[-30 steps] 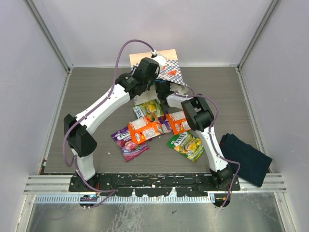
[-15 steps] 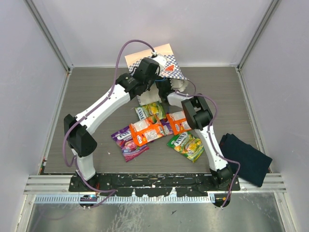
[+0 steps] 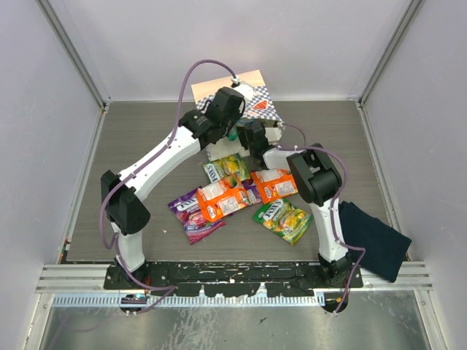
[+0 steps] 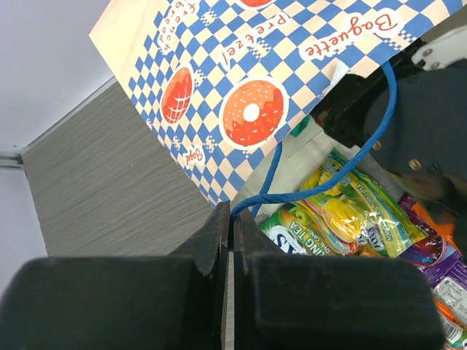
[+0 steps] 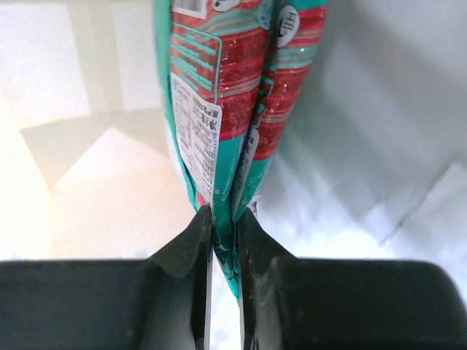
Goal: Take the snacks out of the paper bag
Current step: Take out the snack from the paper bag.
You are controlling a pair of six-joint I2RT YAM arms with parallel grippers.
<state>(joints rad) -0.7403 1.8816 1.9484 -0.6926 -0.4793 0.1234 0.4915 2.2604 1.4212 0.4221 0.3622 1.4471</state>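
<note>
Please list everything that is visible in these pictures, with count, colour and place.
paper bag: one, beige with blue-white checks, far centre.
teal packet: one, perhaps two; teal-red; inside paper bag.
green-yellow packets: two, mid-table.
orange packets: at least two, mid-table.
purple packets: at least two, mid-table.
cloth: one, dark navy, near right corner.
table: one, grey.
left gripper: one, black, shut on paper bag.
right gripper: one, black, shut on teal packet.

Soft, even light fills my enclosure; inside the paper bag [image 5: 87,146], my right wrist view blows out white, fingers [image 5: 179,255] sharp.
</note>
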